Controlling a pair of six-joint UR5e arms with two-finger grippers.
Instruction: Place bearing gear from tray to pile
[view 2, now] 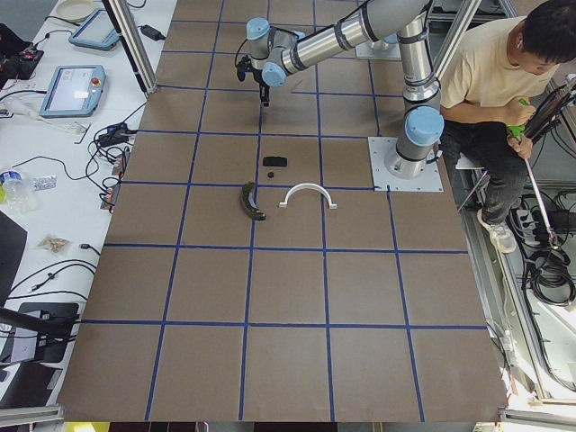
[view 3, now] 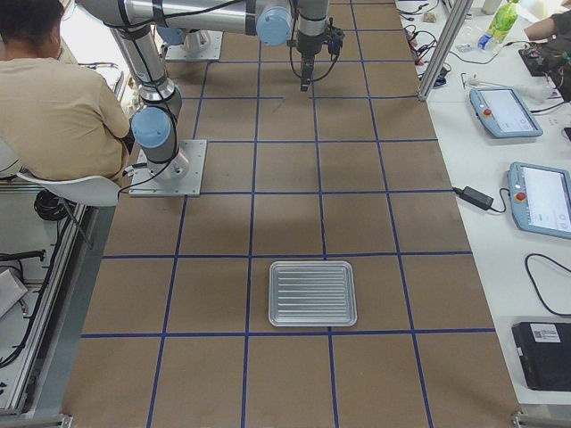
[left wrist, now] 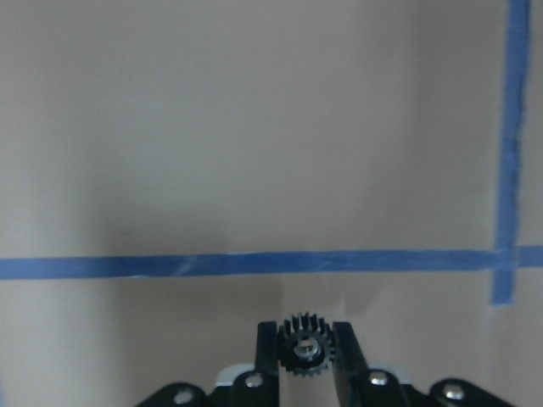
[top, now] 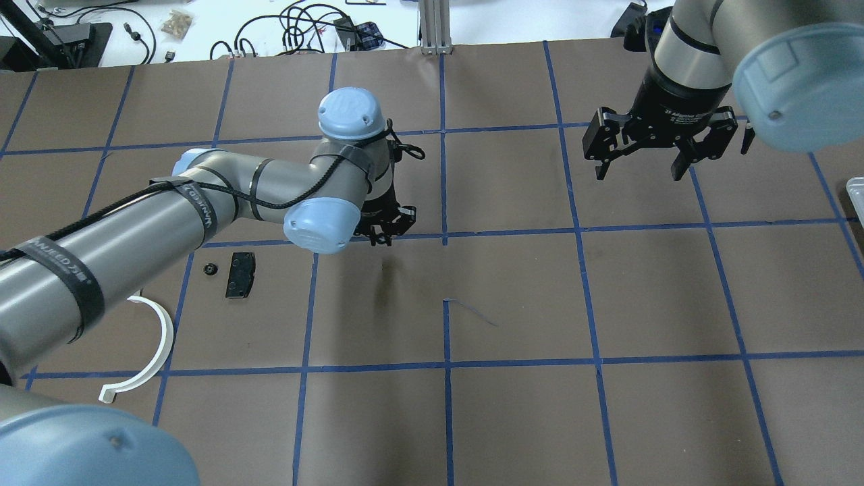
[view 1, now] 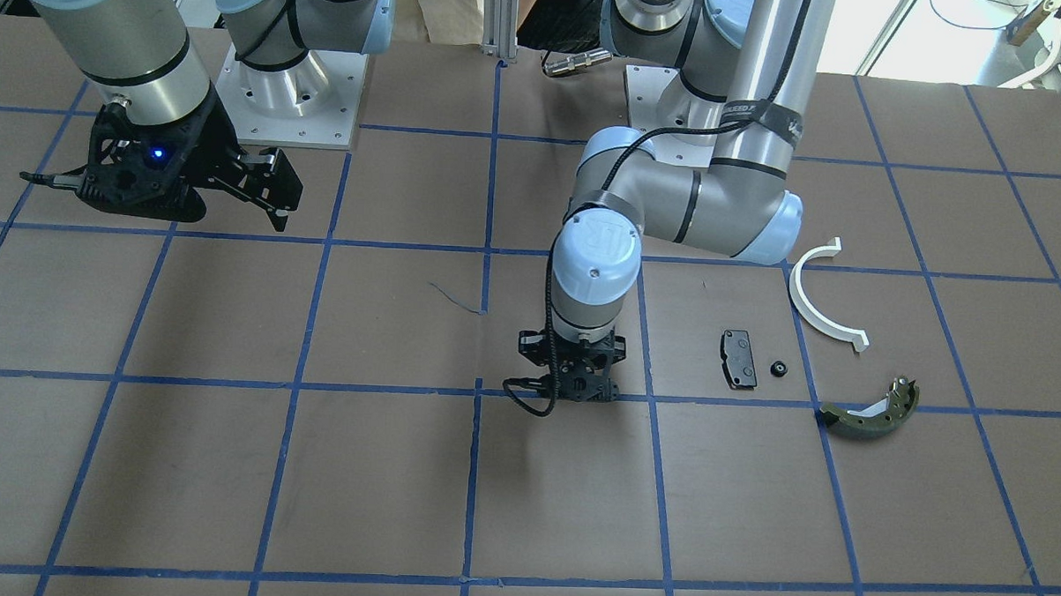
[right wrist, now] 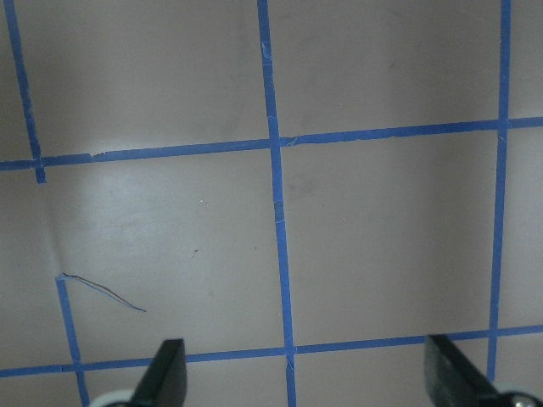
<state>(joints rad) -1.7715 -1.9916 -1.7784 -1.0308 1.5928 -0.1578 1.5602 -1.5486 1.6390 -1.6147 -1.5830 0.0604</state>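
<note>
While the left end effector pinches the bearing gear mid-frame, we should carry it level toward the pile at the overhead view's lower left and release it low. The right end effector hangs spread at the upper right.

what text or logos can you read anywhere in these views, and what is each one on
"UR" logo, rotated: left arm's blue joint cap.
"NLEED", with an unclear letter before it: black strap around the left arm's tube.
White print on the right arm's wrist collar: too small to read.
Nothing else is legible.
</note>
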